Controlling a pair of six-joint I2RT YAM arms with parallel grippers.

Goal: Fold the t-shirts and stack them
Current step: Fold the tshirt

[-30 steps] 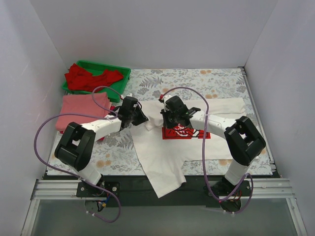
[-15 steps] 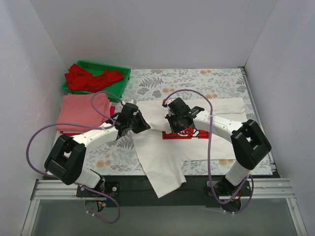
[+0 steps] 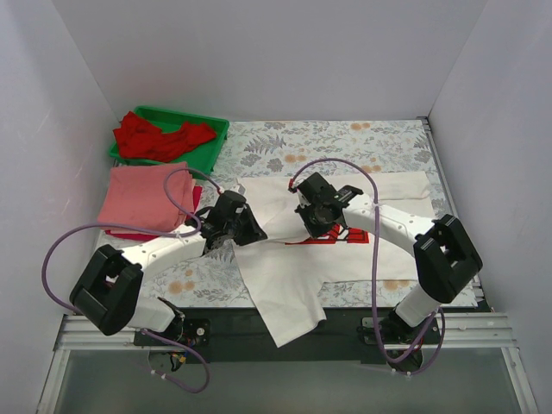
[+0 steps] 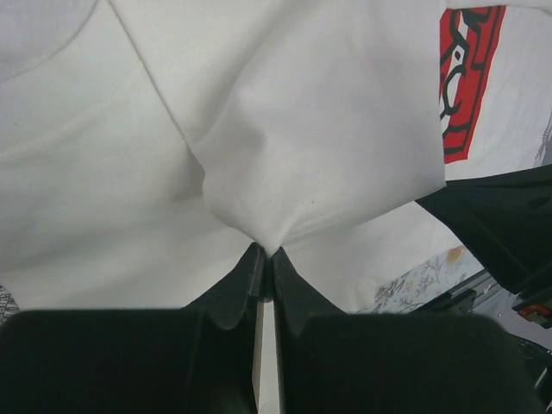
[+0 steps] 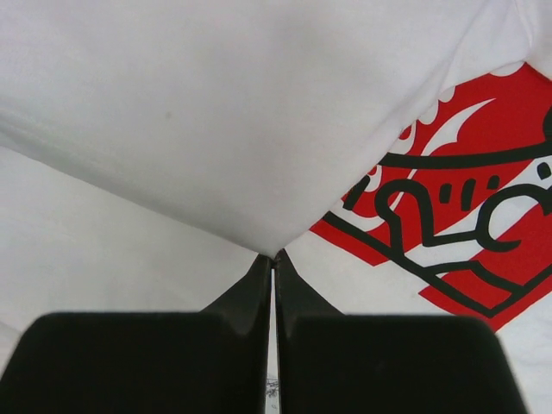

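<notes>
A cream-white t-shirt (image 3: 285, 267) with a red-and-black chest print (image 3: 332, 233) lies across the middle of the table, its lower part hanging over the near edge. My left gripper (image 3: 245, 231) is shut on a pinched fold of its white cloth (image 4: 293, 164). My right gripper (image 3: 316, 220) is shut on another corner of the same shirt (image 5: 198, 112), right beside the print (image 5: 457, 233). A folded salmon-pink t-shirt (image 3: 142, 197) lies at the left. Red t-shirts (image 3: 159, 138) are heaped in the tray.
The green plastic tray (image 3: 211, 142) stands at the back left corner. White walls close in the floral-patterned table (image 3: 345, 138) on three sides. Purple cables loop off both arms. The black rail runs along the near edge.
Both grippers have drawn toward the near side with the white cloth in them, folding the shirt's far part over the print. The left arm has swung lower and further left.
</notes>
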